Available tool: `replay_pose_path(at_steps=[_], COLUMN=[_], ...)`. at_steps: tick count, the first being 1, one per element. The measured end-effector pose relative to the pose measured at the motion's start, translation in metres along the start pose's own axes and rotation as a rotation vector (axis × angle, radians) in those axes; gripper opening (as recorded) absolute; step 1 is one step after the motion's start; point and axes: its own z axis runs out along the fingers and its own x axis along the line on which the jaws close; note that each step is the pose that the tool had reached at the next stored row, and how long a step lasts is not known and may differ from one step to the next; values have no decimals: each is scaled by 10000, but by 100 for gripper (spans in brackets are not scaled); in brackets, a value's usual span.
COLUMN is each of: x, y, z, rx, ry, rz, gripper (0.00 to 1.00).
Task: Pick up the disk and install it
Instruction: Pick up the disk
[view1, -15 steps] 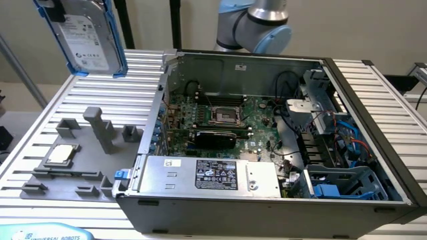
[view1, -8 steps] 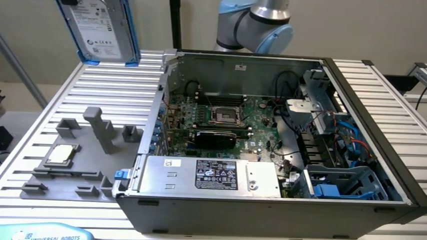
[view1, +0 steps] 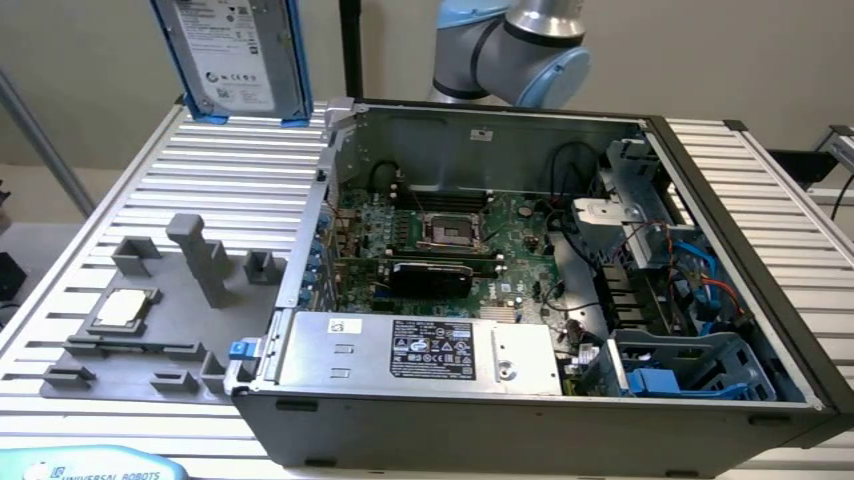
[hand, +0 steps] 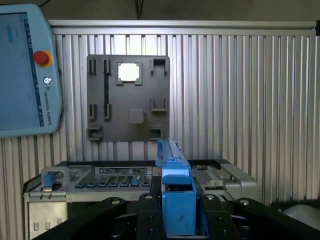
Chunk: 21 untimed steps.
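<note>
Jaws are closed on the disk: in the wrist view their black fingers press on either side of its bright blue frame, which sticks out between them edge-on. In the exterior view the disk hangs upright at the far left, its white label facing the camera and the blue frame running down both long sides. Its top is cut off by the picture's edge. Its lower end sits just beside the far left corner of the computer case, over the ribbed metal surface; it hangs well clear of that surface.

The case lies open on the surface, with a green circuit board in its middle. A grey power supply box with a black label sits along its near side. A blue plastic cage fills the near corner on the exterior view's right.

On the exterior view's left of the case lies a flat grey holder plate with raised posts, and a small square silver chip rests on it. The robot arm rises behind the case. A control tablet with a red button lies at the surface's edge.
</note>
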Motion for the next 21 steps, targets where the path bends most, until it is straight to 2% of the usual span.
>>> replay_pose_path(at_steps=[21], x=[284], y=[-803], z=[-30], rx=[-12], ry=[-116], rz=[0], gripper=[33])
